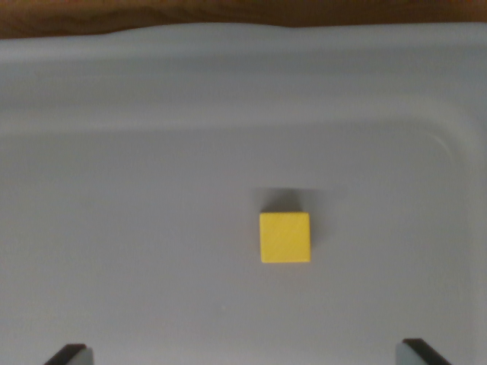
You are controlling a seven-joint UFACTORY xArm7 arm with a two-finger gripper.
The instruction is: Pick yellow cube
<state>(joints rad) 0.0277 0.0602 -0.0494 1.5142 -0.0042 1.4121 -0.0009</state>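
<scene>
One yellow cube [285, 237] sits mid-tray [114, 190], walls well apart.

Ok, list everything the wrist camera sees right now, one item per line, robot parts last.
yellow cube: one, yellow, lying on the tray floor a little to the wrist view's right of centre, nothing touching it.
tray: one, pale grey-white, fills nearly the whole picture; its raised rim runs along the top and curves down at the wrist view's right.
wooden surface: one strip, brown, along the top edge beyond the tray rim.
gripper: one, dark fingertips showing only at the bottom corners, set wide apart, holding nothing, with the cube above the gap between them in the picture.
</scene>
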